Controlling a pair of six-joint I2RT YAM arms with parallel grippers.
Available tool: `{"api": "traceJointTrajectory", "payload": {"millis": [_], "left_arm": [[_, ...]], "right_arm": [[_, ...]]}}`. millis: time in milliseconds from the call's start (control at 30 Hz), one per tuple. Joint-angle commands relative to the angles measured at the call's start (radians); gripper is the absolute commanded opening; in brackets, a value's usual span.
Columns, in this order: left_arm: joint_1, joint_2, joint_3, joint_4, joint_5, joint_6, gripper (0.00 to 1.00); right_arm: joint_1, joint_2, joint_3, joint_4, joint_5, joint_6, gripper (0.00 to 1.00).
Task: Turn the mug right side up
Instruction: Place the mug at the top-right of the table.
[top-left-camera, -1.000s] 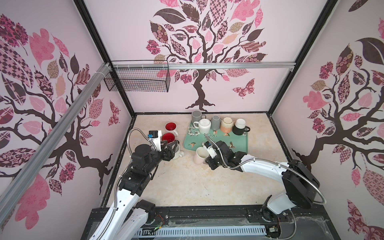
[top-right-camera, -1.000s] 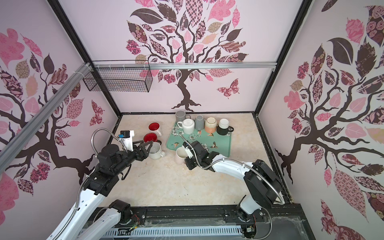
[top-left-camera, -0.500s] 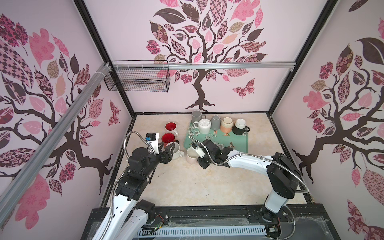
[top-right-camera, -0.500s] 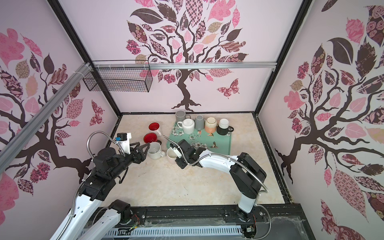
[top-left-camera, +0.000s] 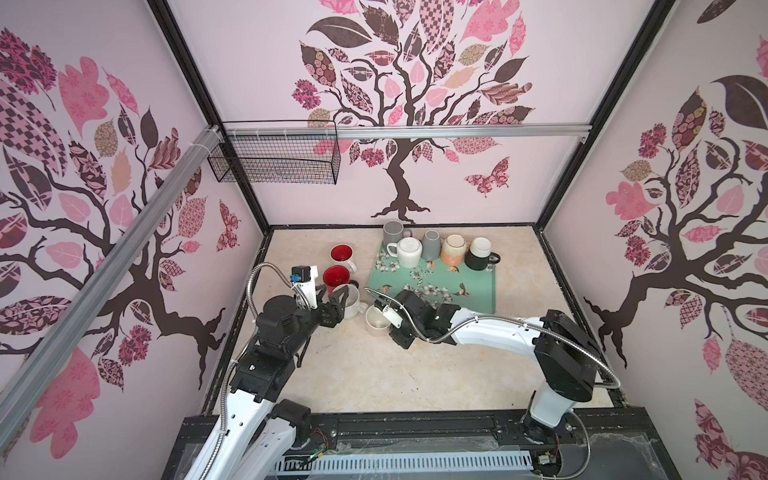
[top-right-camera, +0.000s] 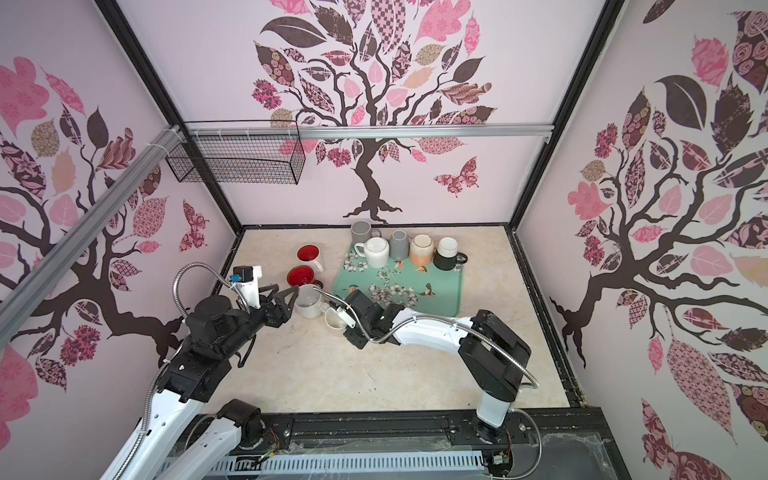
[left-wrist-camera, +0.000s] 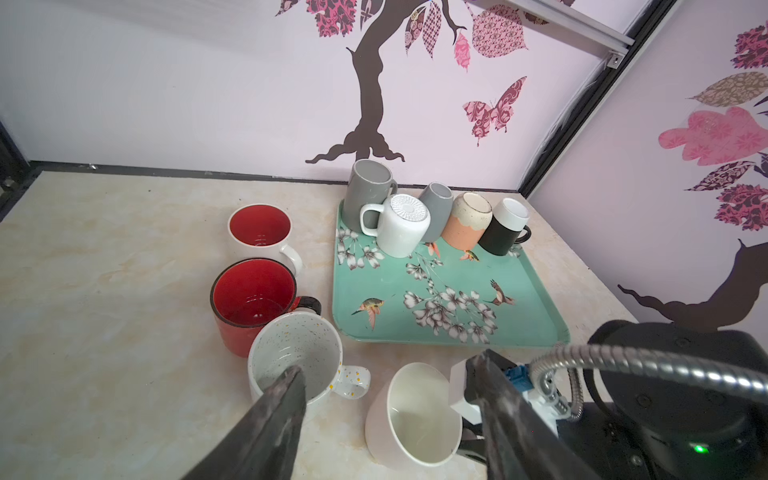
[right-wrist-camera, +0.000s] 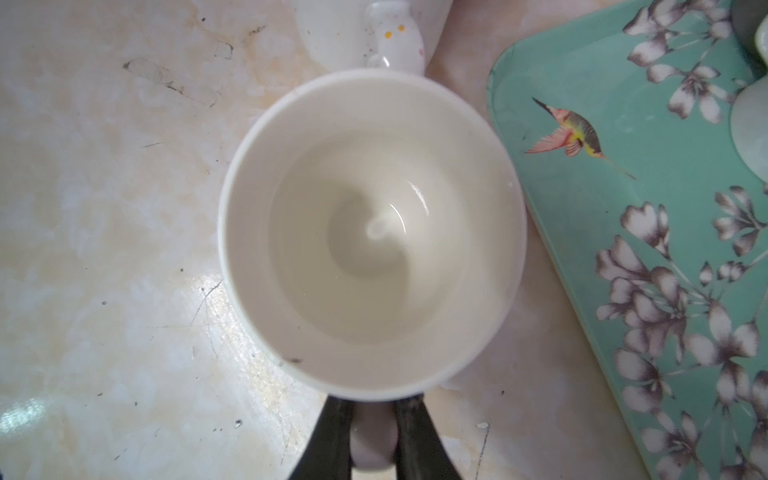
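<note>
The mug is pale cream. It is held mouth up over the marble top, just off the tray's near-left corner. The right wrist view looks straight down into its bare inside. My right gripper is shut on the mug's handle, which sits between the two dark fingers. In the left wrist view the mug leans slightly. My left gripper is open and holds nothing; its fingers are clear of a white speckled mug next to the cream mug.
Two red-lined mugs stand upright behind the speckled one. The green floral tray holds several upside-down mugs along its far edge. A wire basket hangs on the back-left rail.
My right arm has carried the cream mug leftward from the tray's edge, bringing it mouth up beside the speckled mug. The left gripper has drawn back slightly and stayed open.
</note>
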Motion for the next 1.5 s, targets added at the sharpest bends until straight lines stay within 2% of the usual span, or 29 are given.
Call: {"api": "traceJointTrajectory", "payload": {"millis": [0, 500, 800, 933, 1100, 1300, 1400, 1467], "left_arm": [[0.006, -0.018, 0.009, -0.006, -0.023, 0.018, 0.68], [0.005, -0.036, 0.008, -0.015, -0.055, 0.025, 0.68], [0.005, -0.053, 0.011, -0.026, -0.102, 0.029, 0.68], [0.005, -0.053, 0.007, -0.021, -0.109, 0.029, 0.68], [0.005, -0.033, 0.015, -0.014, -0.105, 0.031, 0.69], [0.005, 0.027, 0.024, 0.028, -0.047, 0.013, 0.68], [0.006, 0.090, 0.045, 0.049, 0.014, 0.000, 0.68], [0.002, 0.152, 0.071, 0.064, 0.063, -0.020, 0.66]], "right_arm": [[0.035, 0.036, 0.081, -0.026, -0.038, -0.040, 0.00], [0.051, 0.199, 0.268, -0.016, -0.075, -0.080, 0.00], [0.051, 0.171, 0.260, 0.028, -0.041, -0.064, 0.41], [0.051, 0.119, 0.233, 0.038, -0.024, -0.050, 0.50], [0.044, 0.039, 0.203, 0.040, 0.009, -0.024, 0.54], [-0.068, -0.110, 0.086, 0.048, 0.019, 0.016, 0.55], [-0.177, -0.180, 0.008, 0.063, 0.045, 0.054, 0.56], [-0.289, -0.201, -0.022, 0.046, 0.054, 0.115, 0.57]]}}
